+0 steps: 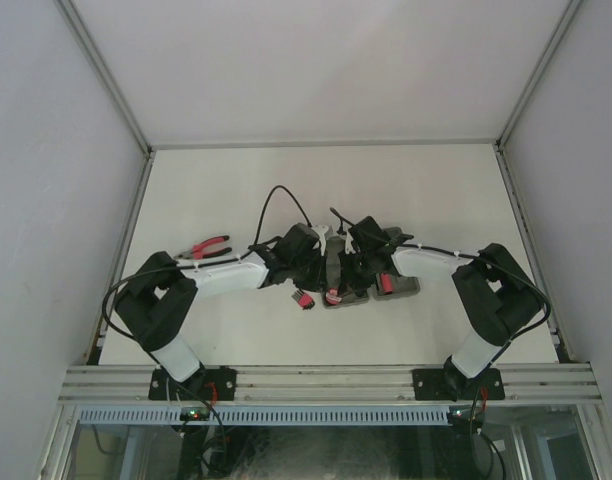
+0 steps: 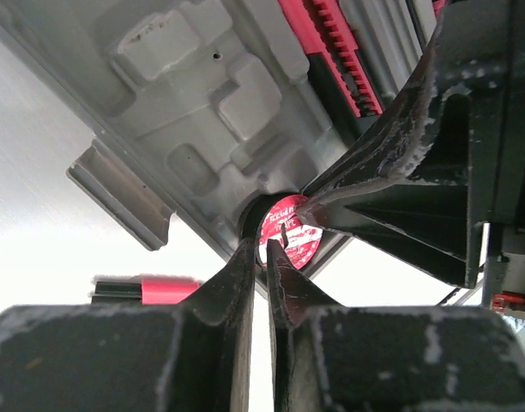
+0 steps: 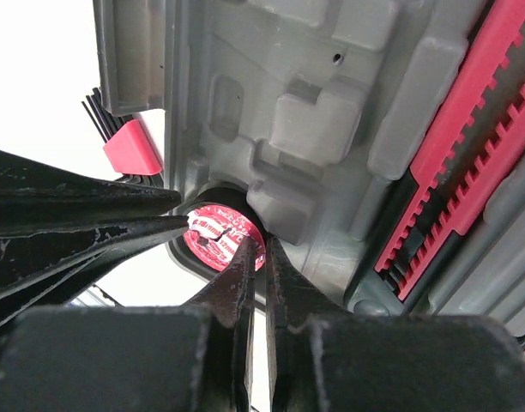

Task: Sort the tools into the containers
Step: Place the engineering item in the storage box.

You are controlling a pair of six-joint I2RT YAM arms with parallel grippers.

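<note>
Overhead, one grey case [image 1: 398,288] lies open near the middle of the worktop [image 1: 436,200], its long axis running left to right. Both arms reach in over it, and the left pincer [image 1: 321,268] and right pincer [image 1: 358,262] meet above its left half. One pair of pliers [image 1: 208,246] lies well apart toward the left edge. One hex-key set [image 1: 303,299] sits just beside the case's left end.

From the left wrist, one round red disc [image 2: 290,233] sits in a round recess at the case's edge, dead ahead of the fingertips. The left pincer is clenched to a thin slit, tips against the disc's rim. Whether it nips anything I cannot tell. The right pincer comes in from the opposite side onto the same disc. One red toothed rack [image 2: 331,43] lies deeper in the case.

From the right wrist, that pincer is clenched with nothing between its fingers, tips on the disc. Being round, the disc has no long axis, and neither arm is nearer.
</note>
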